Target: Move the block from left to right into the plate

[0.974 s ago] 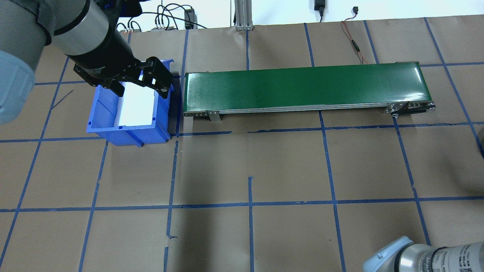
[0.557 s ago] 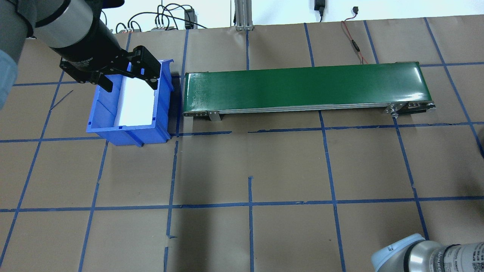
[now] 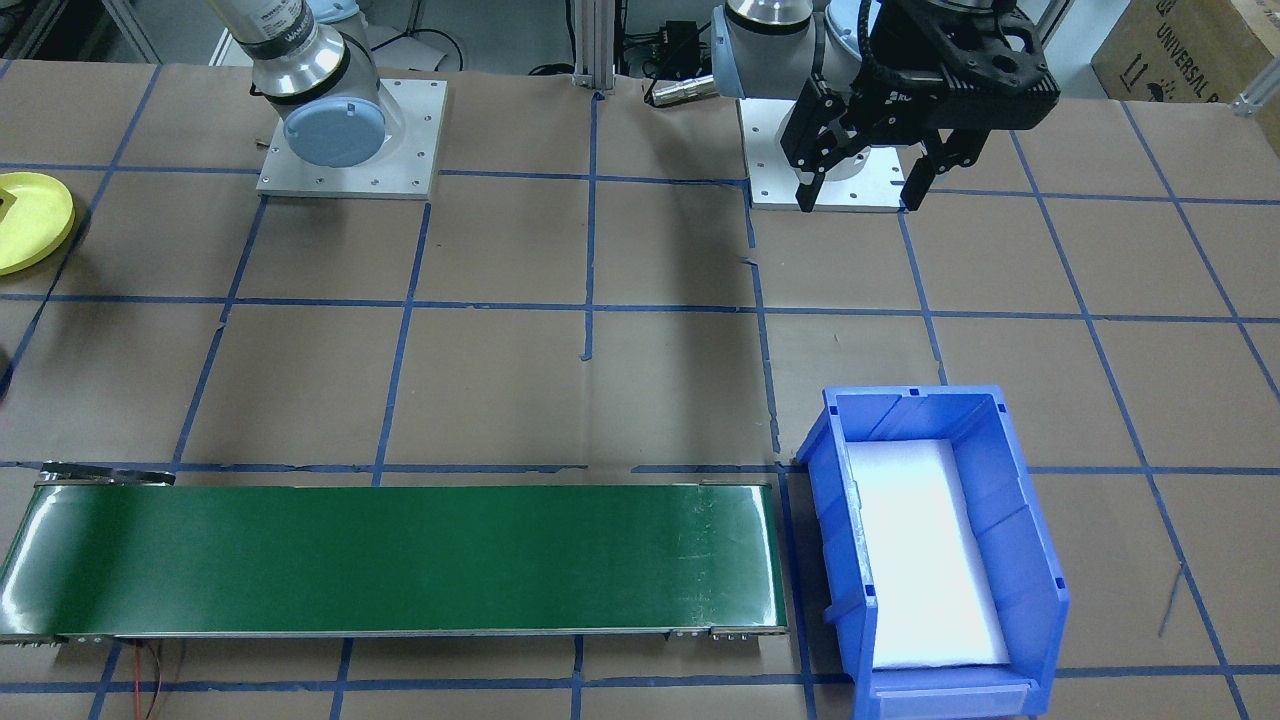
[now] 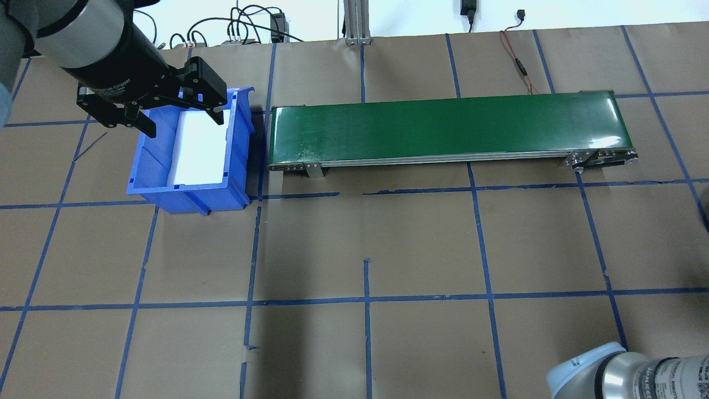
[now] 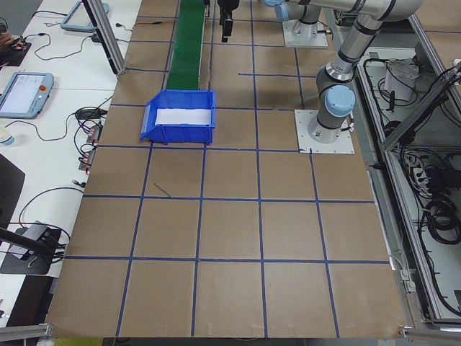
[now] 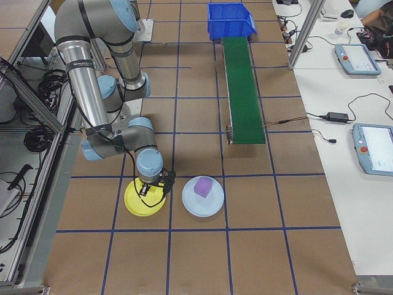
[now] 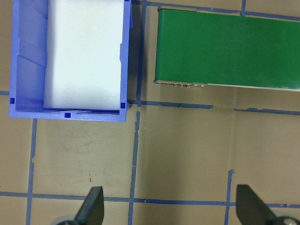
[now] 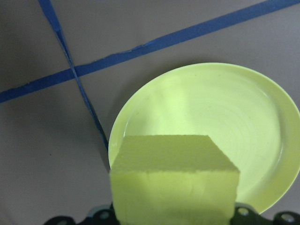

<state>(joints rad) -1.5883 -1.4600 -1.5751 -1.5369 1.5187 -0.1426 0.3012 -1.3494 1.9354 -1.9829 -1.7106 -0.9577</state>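
Observation:
A yellow foam block fills the bottom of the right wrist view, and my right gripper is shut on it; its fingers are mostly hidden behind the block. Just beyond and below the block lies the round yellow plate. In the exterior right view my right gripper hangs over that plate. The plate's edge also shows in the front-facing view. My left gripper hovers open and empty, high over the bare table off the blue bin's near side.
The blue bin holds a white foam liner and stands beside a long green conveyor. A purple block sits on a pale plate next to the yellow plate. Cables lie along the table's far edge.
My left gripper has moved left and toward the far edge, still open over the bare table. The right arm's elbow shifted slightly right at the bottom of the overhead view.

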